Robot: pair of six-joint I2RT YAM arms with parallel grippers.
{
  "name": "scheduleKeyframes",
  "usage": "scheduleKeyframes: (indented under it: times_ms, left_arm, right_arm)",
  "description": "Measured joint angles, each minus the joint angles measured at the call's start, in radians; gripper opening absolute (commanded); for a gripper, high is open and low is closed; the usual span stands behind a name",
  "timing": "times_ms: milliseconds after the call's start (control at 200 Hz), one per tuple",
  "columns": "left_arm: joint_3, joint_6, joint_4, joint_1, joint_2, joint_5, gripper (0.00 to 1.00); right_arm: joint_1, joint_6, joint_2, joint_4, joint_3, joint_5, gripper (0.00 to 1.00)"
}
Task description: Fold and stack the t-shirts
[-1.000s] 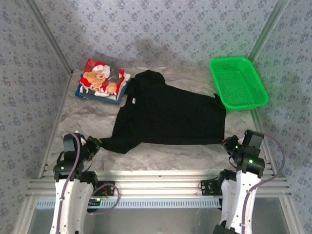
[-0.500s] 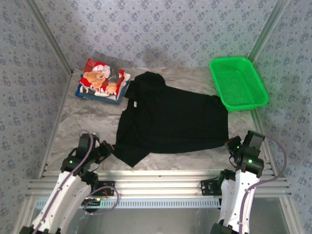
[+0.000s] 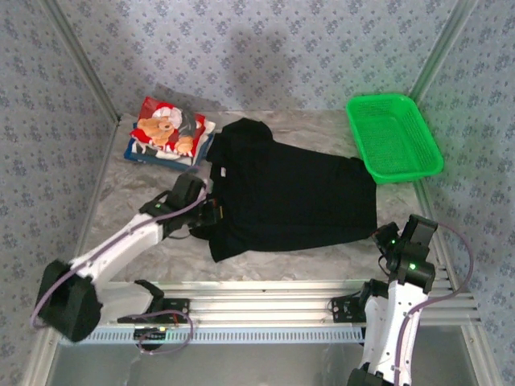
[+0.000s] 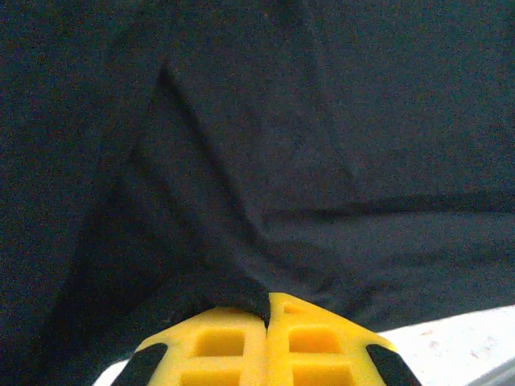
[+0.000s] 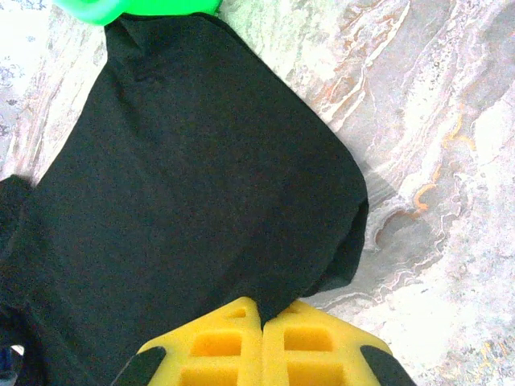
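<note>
The large black t-shirt [image 3: 294, 197] lies spread across the middle of the table. My left gripper [image 3: 211, 212] is at its left edge, shut on a fold of black cloth [image 4: 257, 145]; the yellow fingertips [image 4: 233, 342] pinch it at the gripper [image 4: 267, 318]. My right gripper [image 3: 378, 236] holds the shirt's near right corner, with the yellow jaws [image 5: 261, 310] shut on the black shirt [image 5: 177, 177]. The red-and-white teddy-bear t-shirt [image 3: 166, 129] lies folded at the back left on top of a dark blue t-shirt [image 3: 161, 161].
A green mesh basket [image 3: 393, 135] stands at the back right, its rim [image 5: 137, 8] just past the shirt's far corner. Bare marble table [image 5: 434, 121] lies right of the shirt and along the near edge [image 3: 145, 201]. Patterned walls enclose three sides.
My left arm has swung from the near left edge forward and right, carrying the shirt's left part inward over the body. The right gripper has stayed put, still holding its corner.
</note>
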Motion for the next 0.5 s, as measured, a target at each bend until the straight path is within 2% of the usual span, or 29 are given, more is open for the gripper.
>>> scheduleKeyframes:
  times_ms: [215, 310, 410, 500]
  left_arm:
    - [0.104, 0.056, 0.068, -0.006, 0.245, 0.002, 0.00]
    - [0.098, 0.053, 0.114, -0.012, 0.303, 0.012, 0.00]
    - [0.011, 0.034, 0.127, -0.014, 0.219, -0.008, 0.00]
    - [-0.098, 0.007, 0.073, 0.005, -0.005, -0.045, 0.00]
  right_arm:
    - [0.000, 0.000, 0.000, 0.011, -0.017, -0.008, 0.00]
    - [0.000, -0.005, 0.000, 0.013, -0.020, -0.011, 0.00]
    - [0.000, -0.013, 0.000, 0.013, -0.020, -0.011, 0.00]
    - [-0.002, -0.015, -0.001, 0.015, -0.020, -0.011, 0.00]
